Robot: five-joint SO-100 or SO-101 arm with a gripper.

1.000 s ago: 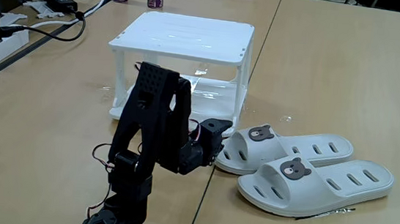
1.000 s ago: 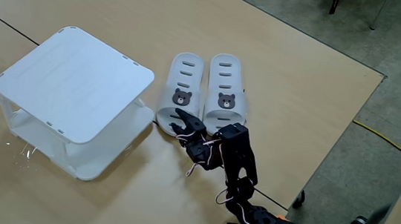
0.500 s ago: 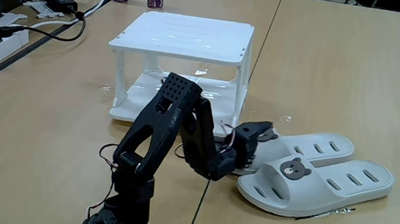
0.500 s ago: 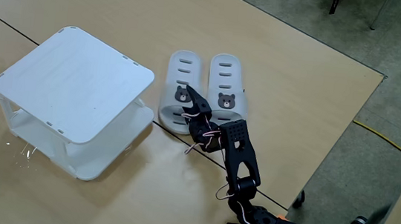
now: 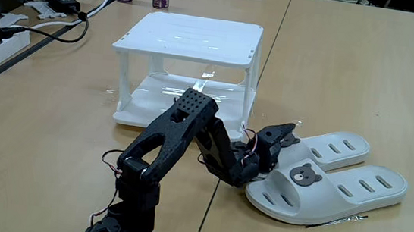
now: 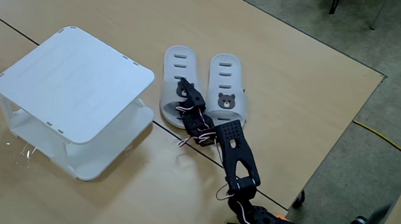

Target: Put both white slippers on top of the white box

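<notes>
I am reaching my arm (image 5: 191,126) further out over the table (image 5: 348,76) than half a second ago, when the forearm was raised higher; it is now lying lower and stretched toward the slippers. My gripper (image 5: 285,133) is sitting over the strap of the far slipper (image 5: 333,149), covering the bear patch that was in plain sight a second ago. In a fixed view from above, the gripper (image 6: 182,88) is lying along the left slipper (image 6: 178,63), and that slipper is now standing a little further up the table than its partner, whereas earlier the two toes were level. The near slipper (image 5: 337,191) is keeping its place beside it, its bear patch (image 5: 306,174) showing; from above it is the right slipper (image 6: 226,85). I cannot tell whether my jaws are parted, closed or gripping the strap: the fingers are dark and overlapping in both fixed views. The white box (image 5: 191,38) is standing unmoved, close beside the slippers on the left from above (image 6: 69,83), its smooth top bare.
</notes>
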